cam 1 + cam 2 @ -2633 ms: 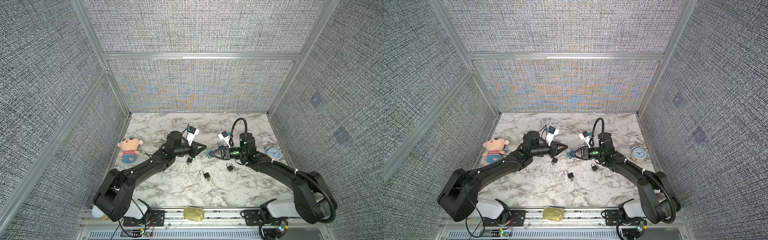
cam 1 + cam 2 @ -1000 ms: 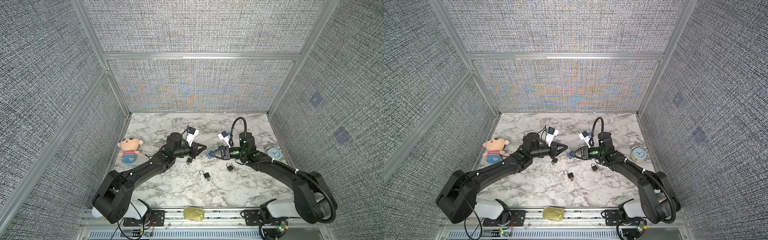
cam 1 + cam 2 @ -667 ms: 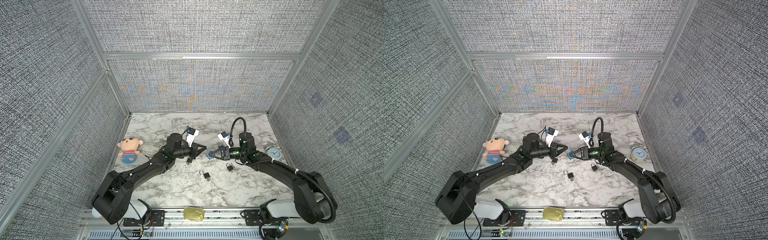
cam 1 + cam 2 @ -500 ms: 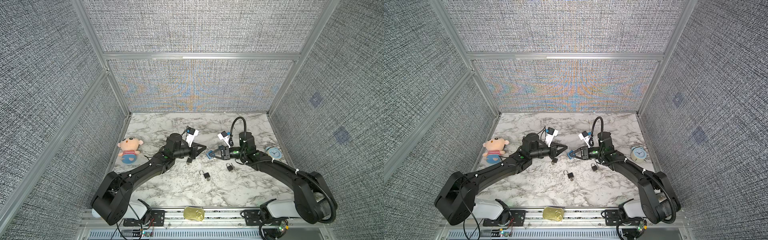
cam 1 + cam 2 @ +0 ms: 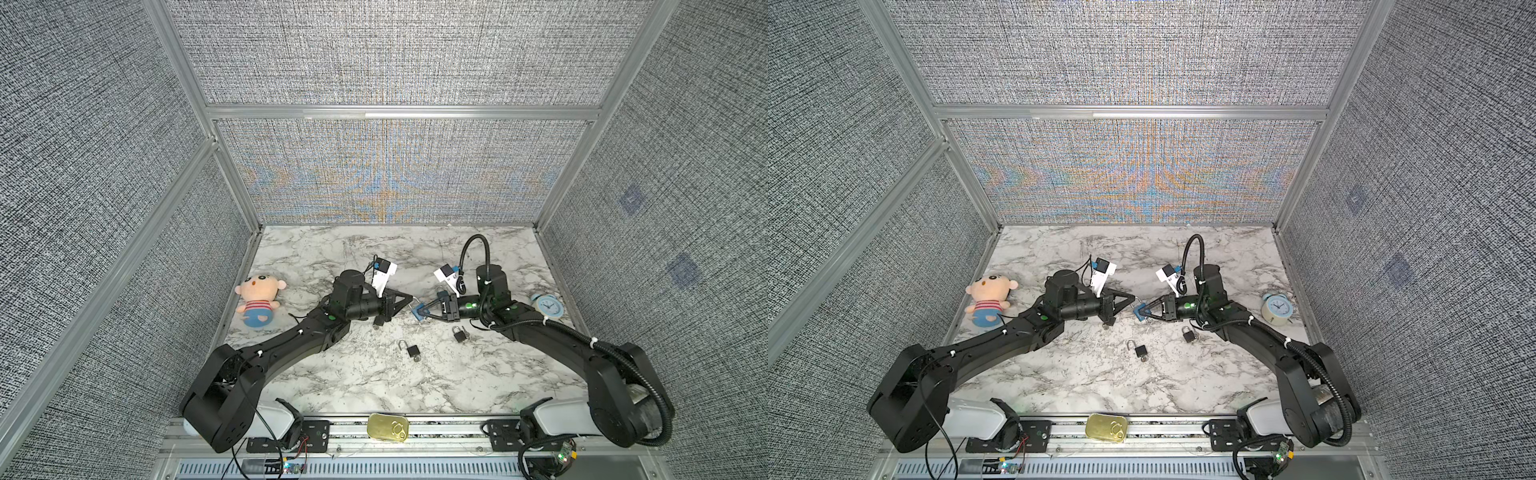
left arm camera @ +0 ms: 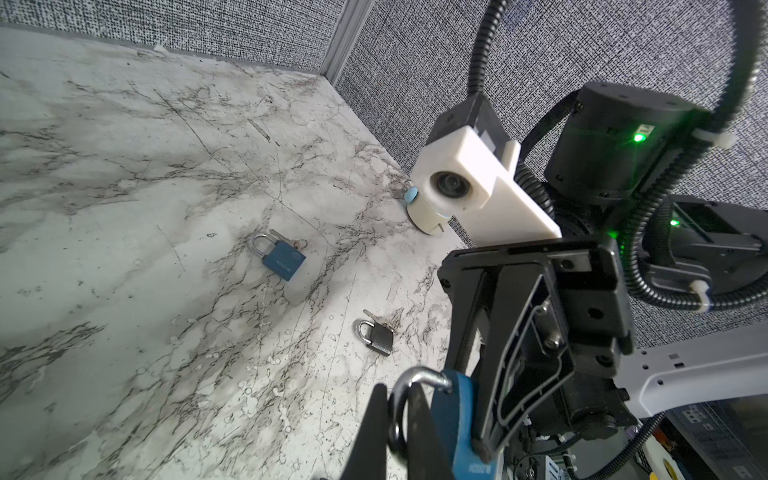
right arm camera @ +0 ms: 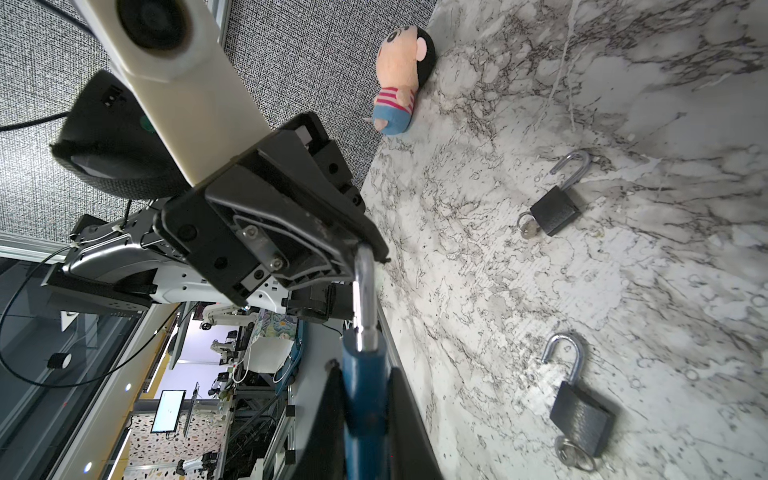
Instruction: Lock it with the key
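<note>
- Padlock of blue metal (image 7: 361, 374) hangs clear above the white marble-patterned bench (image 5: 374, 386), between the 2 arms.
- On its body the right tool (image 7: 368, 428) is clamped tight.
- On its curved silver shackle (image 7: 362, 291) the left tool (image 6: 398, 415) is pinched together, almost tip to tip with the right tool.
- Below them, 2 black padlocks (image 7: 555, 214) lie flat on the bench, shackles swung open, each with a key on a ring in its base.

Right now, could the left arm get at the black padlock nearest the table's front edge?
Probably not yet: the left gripper is shut on the shackle of the blue padlock that the right gripper holds. The black padlock lies uncovered nearby, so once freed it looks reachable.
</note>
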Action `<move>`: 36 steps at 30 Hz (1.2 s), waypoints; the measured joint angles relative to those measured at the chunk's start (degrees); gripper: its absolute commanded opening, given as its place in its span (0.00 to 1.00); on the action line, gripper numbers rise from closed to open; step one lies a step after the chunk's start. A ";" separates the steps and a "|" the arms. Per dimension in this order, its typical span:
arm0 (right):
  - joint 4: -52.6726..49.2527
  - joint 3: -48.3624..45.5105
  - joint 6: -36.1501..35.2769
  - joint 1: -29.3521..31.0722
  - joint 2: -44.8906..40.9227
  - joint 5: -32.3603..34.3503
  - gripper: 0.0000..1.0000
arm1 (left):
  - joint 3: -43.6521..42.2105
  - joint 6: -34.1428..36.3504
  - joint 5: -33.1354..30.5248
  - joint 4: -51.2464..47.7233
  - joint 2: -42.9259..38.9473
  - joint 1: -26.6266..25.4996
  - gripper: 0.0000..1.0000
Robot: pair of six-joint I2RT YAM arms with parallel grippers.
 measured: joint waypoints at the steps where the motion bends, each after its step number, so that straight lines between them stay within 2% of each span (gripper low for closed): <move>1: 0.00 0.00 -0.33 0.00 0.04 0.00 0.00 | 0.00 -0.02 -0.02 0.00 0.00 -0.04 0.01; 36: -1.73 0.35 -1.29 0.04 0.04 0.07 0.00 | -1.18 -1.22 -1.92 0.31 -1.03 -1.51 0.01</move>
